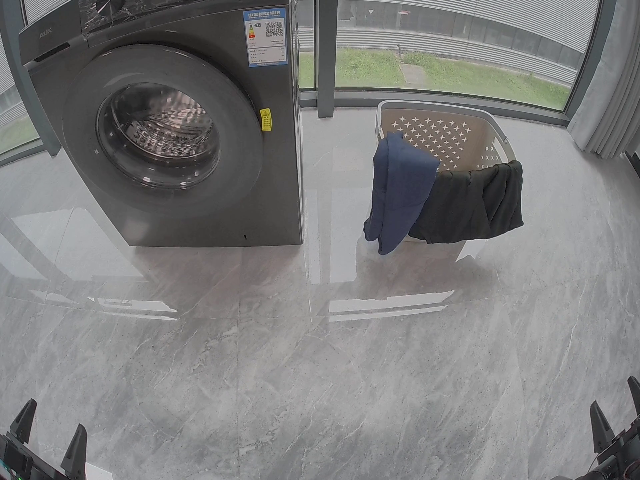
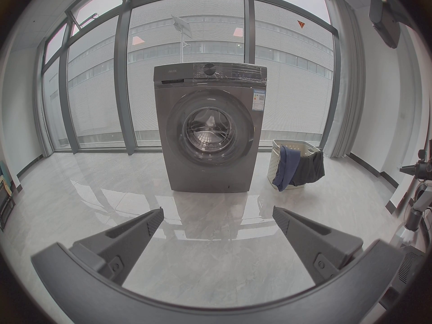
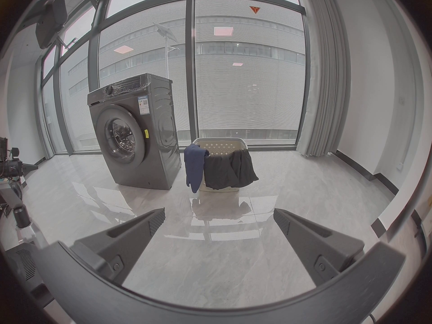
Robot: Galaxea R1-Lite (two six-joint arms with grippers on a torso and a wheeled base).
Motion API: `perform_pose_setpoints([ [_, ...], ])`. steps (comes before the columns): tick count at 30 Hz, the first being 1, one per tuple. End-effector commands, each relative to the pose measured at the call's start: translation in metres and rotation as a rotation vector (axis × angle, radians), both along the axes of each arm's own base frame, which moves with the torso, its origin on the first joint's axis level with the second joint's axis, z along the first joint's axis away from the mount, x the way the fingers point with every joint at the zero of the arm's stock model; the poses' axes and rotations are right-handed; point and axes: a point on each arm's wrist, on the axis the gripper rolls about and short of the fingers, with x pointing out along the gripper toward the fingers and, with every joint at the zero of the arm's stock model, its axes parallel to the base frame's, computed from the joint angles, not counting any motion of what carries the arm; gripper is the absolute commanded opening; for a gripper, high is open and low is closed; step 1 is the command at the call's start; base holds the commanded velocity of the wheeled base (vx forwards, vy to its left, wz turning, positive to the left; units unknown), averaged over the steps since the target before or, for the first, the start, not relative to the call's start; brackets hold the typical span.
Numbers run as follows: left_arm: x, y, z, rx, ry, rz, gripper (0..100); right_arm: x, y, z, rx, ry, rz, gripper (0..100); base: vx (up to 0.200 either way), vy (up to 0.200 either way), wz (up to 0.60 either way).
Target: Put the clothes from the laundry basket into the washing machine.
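A grey front-loading washing machine stands on the floor at the far left, its round door shut over the drum. To its right sits a white laundry basket. A blue garment and a black garment hang over the basket's front rim. My left gripper is low at the near left, far from both, open and holding nothing. My right gripper is low at the near right, open and bare too. In the wrist views the left gripper faces the washing machine, the right gripper the basket.
Shiny grey marble floor stretches between me and the machine. Tall windows run behind it, with a curtain at the far right. A window post stands between machine and basket.
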Motion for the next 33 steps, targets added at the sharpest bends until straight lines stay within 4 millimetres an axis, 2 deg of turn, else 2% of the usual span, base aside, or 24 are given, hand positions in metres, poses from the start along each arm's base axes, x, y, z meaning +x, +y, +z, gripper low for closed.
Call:
perform_pose_setpoints([
  [1, 0.0003, 0.0000, -0.0043, 0.000, 0.005, -0.001, 100, 0.0012, 0.0000, -0.0049, 0.000, 0.017, 0.001, 100, 0.000, 0.000, 0.00],
  [4, 0.0003, 0.0000, -0.0043, -0.005, 0.005, 0.001, 100, 0.0011, 0.0000, -0.0045, 0.001, 0.015, 0.001, 100, 0.000, 0.000, 0.00],
  [31, 0.0004, -0.0001, -0.0041, 0.007, 0.005, -0.007, 100, 0.0011, 0.0000, -0.0045, 0.001, 0.015, 0.001, 100, 0.000, -0.200, 0.00],
  [33, 0.0004, -0.0001, -0.0041, 0.006, 0.005, -0.004, 100, 0.0011, 0.0000, -0.0045, 0.001, 0.015, 0.001, 100, 0.000, 0.000, 0.00],
])
